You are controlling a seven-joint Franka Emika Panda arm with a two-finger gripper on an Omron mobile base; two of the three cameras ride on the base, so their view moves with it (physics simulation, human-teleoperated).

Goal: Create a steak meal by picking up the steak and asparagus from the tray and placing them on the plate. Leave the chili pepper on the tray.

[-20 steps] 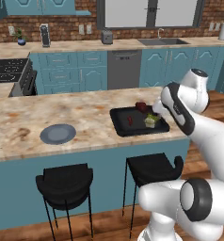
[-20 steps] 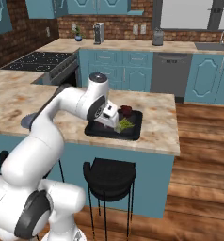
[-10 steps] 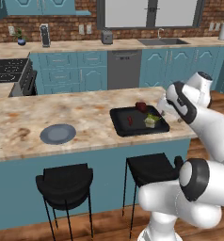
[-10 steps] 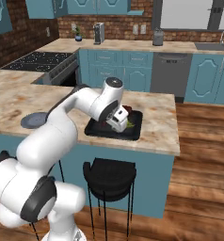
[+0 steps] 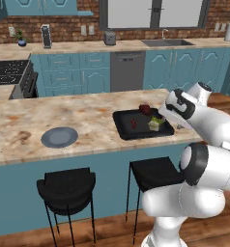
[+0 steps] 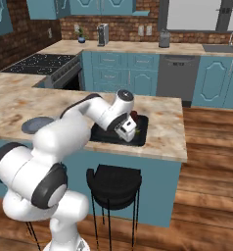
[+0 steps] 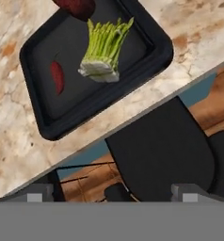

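The black tray [image 5: 122,131] lies on the island counter near its front edge. On it are the dark red-brown steak [image 5: 145,109] at the back, the green asparagus [image 5: 156,122] at the right and the small red chili pepper [image 5: 133,124] at the left. The hand view looks down on the asparagus [image 7: 104,49], the chili pepper [image 7: 57,77], the steak [image 7: 76,5] and the tray [image 7: 38,117]. My gripper [image 5: 166,116] hovers in front of the tray, out by the counter's front edge, open, with nothing between its fingers. The grey-blue plate [image 5: 60,137] sits far to the left, bare.
Two black stools [image 5: 66,185] stand under the counter's front edge; one stool [image 7: 165,150] is directly below my hand. My own arm [image 6: 84,115] reaches in from the front toward the tray. A stove [image 5: 8,72] is at the far left.
My hand has drifted a little toward the tray's front right side while the elbow rose. The steak, asparagus and chili have not moved.
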